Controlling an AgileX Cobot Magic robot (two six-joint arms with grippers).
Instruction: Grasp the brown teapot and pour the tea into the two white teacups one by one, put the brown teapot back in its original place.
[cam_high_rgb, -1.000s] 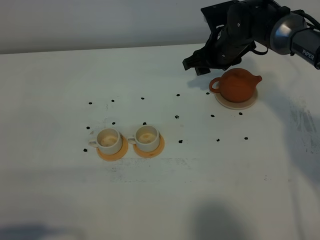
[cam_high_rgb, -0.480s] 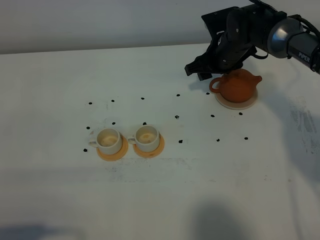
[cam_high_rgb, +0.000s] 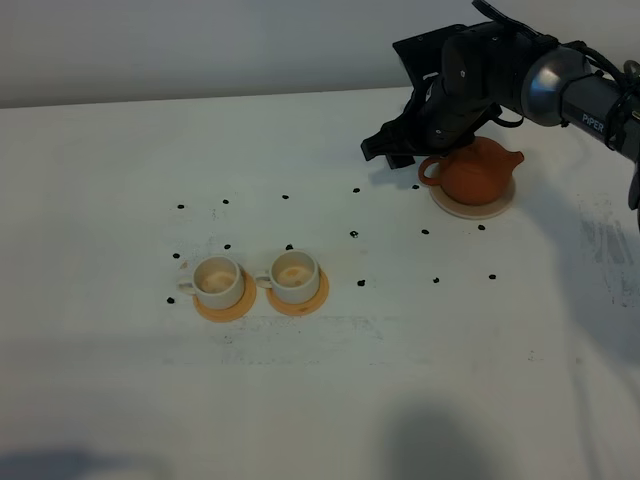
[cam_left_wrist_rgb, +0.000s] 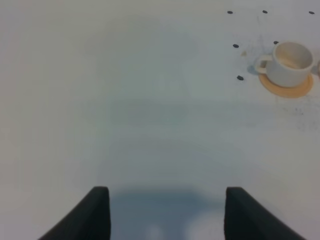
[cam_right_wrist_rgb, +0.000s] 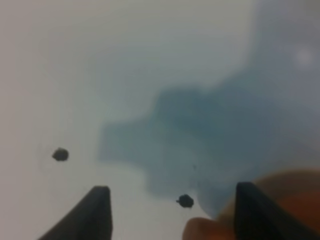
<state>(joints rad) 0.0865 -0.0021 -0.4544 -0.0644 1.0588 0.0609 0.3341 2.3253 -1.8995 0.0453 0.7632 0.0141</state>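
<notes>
The brown teapot (cam_high_rgb: 478, 170) stands upright on its pale saucer (cam_high_rgb: 470, 209) at the back right. My right gripper (cam_high_rgb: 388, 150) hovers open just left of the teapot's loop handle and holds nothing. In the right wrist view a blurred edge of the teapot (cam_right_wrist_rgb: 285, 192) shows beside one finger of the right gripper (cam_right_wrist_rgb: 172, 215). The two white teacups (cam_high_rgb: 217, 279) (cam_high_rgb: 292, 275) sit side by side on orange coasters at centre left. My left gripper (cam_left_wrist_rgb: 167, 215) is open over bare table, far from one teacup (cam_left_wrist_rgb: 290, 62). It does not show in the exterior view.
Small black dots (cam_high_rgb: 354, 234) mark the white table (cam_high_rgb: 400, 380) between the cups and the teapot. Each cup rests on an orange coaster (cam_high_rgb: 222, 308). A pale wall runs behind the table's far edge.
My right gripper has shifted slightly left and lower beside the teapot's handle, staying open. The teapot and the cups have not moved.
</notes>
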